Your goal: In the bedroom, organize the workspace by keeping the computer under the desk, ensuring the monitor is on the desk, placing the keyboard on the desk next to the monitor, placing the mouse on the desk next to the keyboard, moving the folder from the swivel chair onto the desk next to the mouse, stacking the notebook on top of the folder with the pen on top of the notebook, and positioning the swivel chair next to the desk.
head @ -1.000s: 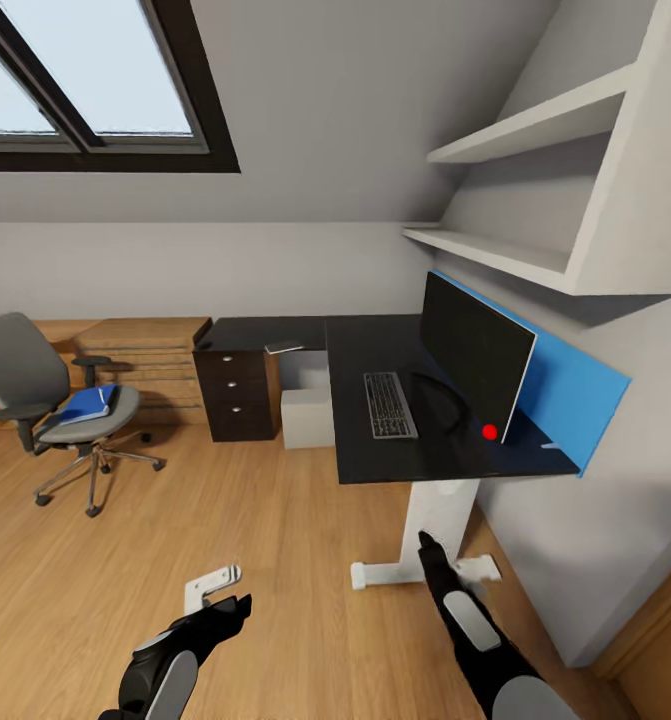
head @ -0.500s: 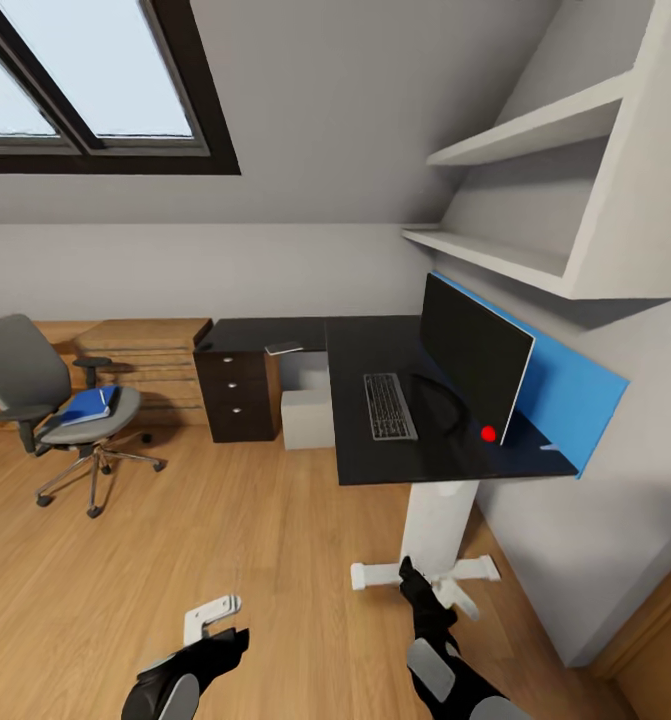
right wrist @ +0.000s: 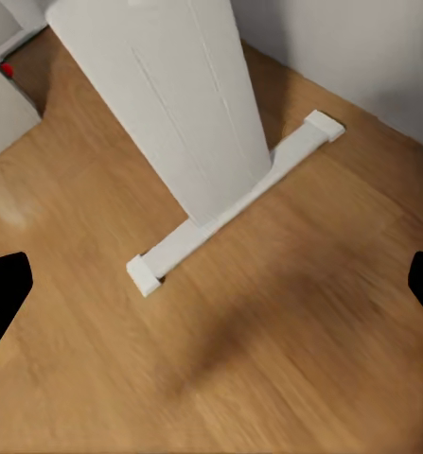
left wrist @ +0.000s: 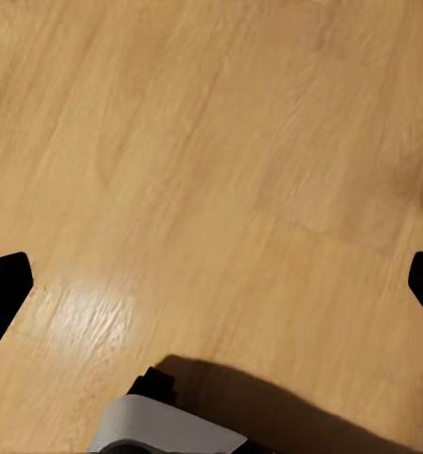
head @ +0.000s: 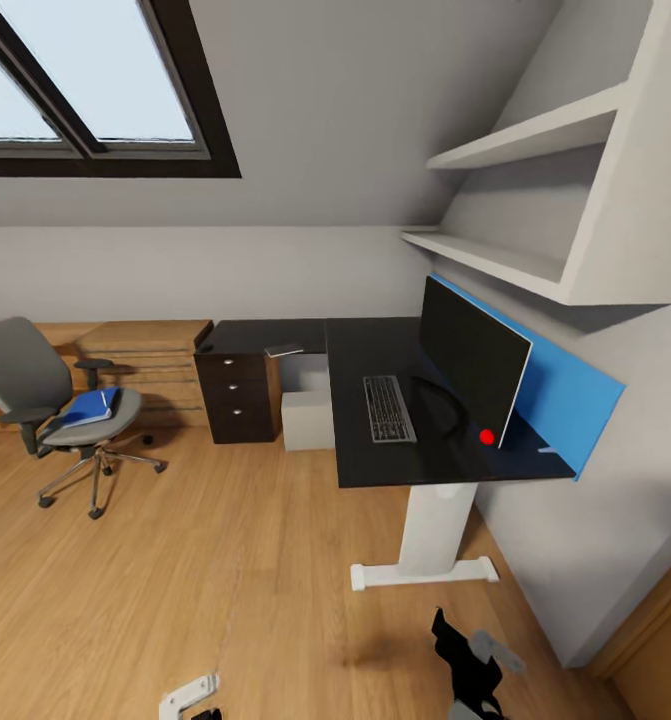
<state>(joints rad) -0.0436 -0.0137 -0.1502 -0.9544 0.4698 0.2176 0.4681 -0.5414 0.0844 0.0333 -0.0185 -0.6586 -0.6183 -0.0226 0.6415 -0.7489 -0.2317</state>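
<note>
Both end effectors apart, empty: left [left wrist: 211, 284] over open floor, right [right wrist: 211, 284] near worktop [head: 375, 345] pedestal. Folder [head: 87, 406] on swivel chair [head: 50, 395], well apart. Risk: clipping the pedestal w/ right arm, or nudging the castered chair so it rolls off.

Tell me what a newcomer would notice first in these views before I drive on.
Probably the big black monitor standing on the black desk against its blue back panel, with the keyboard lying flat just in front. Next, the bright blue folder on the grey swivel chair, which stands apart from the desk on the wood floor at the head view's left.
</note>
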